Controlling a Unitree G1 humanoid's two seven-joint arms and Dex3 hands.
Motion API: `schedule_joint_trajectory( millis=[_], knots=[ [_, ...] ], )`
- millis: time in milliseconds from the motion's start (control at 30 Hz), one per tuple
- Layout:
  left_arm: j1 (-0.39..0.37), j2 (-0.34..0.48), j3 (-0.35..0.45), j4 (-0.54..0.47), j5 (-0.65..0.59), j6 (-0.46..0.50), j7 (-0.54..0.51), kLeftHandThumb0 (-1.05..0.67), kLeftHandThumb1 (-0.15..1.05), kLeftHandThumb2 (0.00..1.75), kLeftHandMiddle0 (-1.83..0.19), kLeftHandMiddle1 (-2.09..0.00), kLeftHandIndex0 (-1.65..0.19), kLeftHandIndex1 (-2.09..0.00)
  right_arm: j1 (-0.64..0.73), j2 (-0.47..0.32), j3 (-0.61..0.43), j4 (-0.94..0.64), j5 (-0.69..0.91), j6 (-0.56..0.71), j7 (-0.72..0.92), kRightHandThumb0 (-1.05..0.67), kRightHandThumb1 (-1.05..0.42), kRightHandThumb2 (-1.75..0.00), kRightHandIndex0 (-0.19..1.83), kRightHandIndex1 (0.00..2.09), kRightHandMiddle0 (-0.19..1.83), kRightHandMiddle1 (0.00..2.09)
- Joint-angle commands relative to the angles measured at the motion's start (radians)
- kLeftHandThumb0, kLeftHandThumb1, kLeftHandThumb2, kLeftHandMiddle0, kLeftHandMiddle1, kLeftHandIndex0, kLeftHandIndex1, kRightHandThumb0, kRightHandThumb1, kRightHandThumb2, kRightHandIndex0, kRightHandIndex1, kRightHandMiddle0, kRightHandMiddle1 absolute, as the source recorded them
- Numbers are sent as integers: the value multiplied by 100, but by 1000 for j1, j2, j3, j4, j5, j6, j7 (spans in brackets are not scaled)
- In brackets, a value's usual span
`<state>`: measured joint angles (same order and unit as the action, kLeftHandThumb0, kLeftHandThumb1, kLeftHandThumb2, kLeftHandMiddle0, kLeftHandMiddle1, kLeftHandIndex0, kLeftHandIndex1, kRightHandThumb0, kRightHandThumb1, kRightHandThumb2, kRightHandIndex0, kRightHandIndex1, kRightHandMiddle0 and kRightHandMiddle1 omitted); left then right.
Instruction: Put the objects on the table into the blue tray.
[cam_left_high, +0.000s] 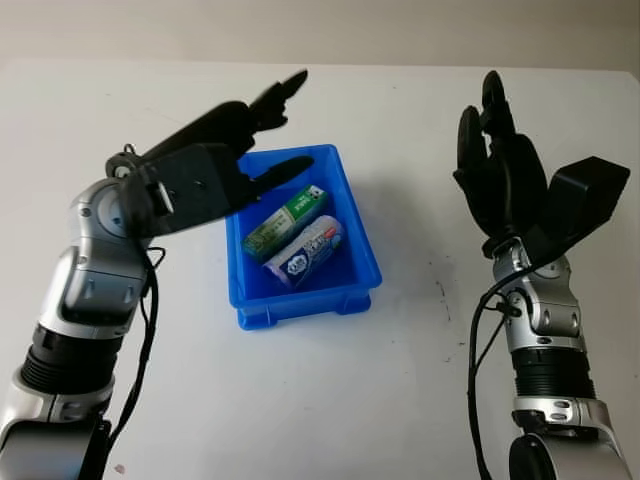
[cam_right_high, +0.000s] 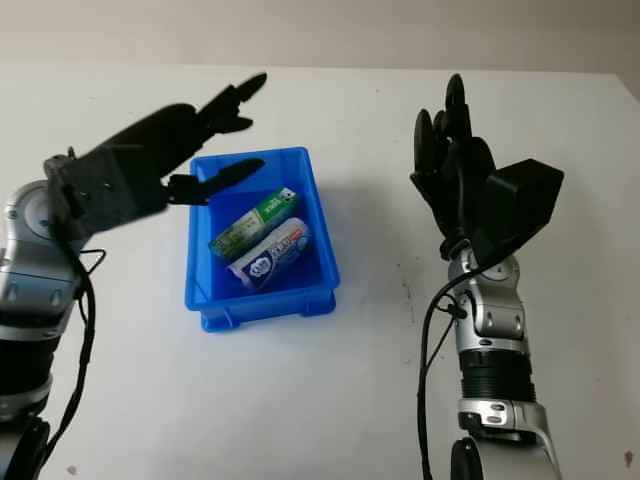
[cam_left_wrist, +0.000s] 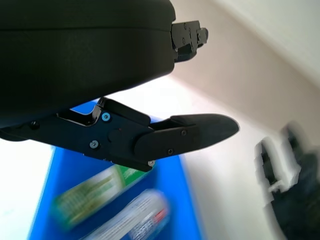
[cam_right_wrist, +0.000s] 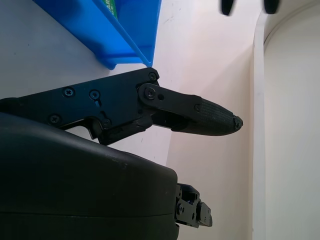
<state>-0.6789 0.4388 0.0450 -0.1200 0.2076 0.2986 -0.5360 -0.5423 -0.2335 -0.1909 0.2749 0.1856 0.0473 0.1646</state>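
From the head cameras I see the blue tray (cam_left_high: 357, 250) sitting on the white table (cam_left_high: 400, 400) a little left of centre, with a green box (cam_left_high: 285, 222) and a white-and-blue tube (cam_left_high: 306, 251) lying side by side inside it, the box on the far-left side of the tube. My left hand (cam_left_high: 225, 150) is open and holds nothing, raised over the tray's far-left corner with one finger reaching across the rim. My right hand (cam_right_high: 462, 180) is open too, held upright above the table well to the right of the tray. In the left wrist view I see one finger (cam_left_wrist: 195, 132) stretched above the tray, and the box and tube show blurred beneath it. In the right wrist view a finger (cam_right_wrist: 202, 114) extends over bare table, with a corner of the tray (cam_right_wrist: 125, 45) just beyond it.
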Motion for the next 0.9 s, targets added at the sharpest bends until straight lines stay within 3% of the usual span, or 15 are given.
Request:
schedule_joint_trajectory(
  millis=[0, 100, 300, 533, 867],
  knots=[
    [-29, -43, 71, 23, -89, 26, 38, -65, 105, 55, 13, -6, 12, -6, -5, 3, 1, -8, 1, -11, 2, -61, -105, -64, -19, 0, -19, 0],
    [-41, -101, 160, 74, -213, 44, 131, -66, 105, 52, 15, -4, 15, -4, -7, 11, 3, -14, 3, -5, -5, -62, -105, -64, -19, 0, -19, 0],
    [-29, -175, 296, 221, -359, -70, 323, -69, 105, 56, 19, -1, 19, -1, -10, 9, 20, -15, -10, -14, 5, -66, -105, -66, -19, 0, -19, 0],
    [28, -163, 354, 399, -407, -208, 399, -69, 105, 63, 19, -1, 19, 0, -30, 14, 26, -11, -24, -11, -13, -69, -105, -71, -19, 0, -19, 0],
    [74, -179, 330, 575, -427, -376, 388, -75, 105, 61, 19, 0, 19, 0, -61, 32, 24, 68, -21, -60, -13, -71, -105, -72, -19, 0, -19, 0]
  ],
)
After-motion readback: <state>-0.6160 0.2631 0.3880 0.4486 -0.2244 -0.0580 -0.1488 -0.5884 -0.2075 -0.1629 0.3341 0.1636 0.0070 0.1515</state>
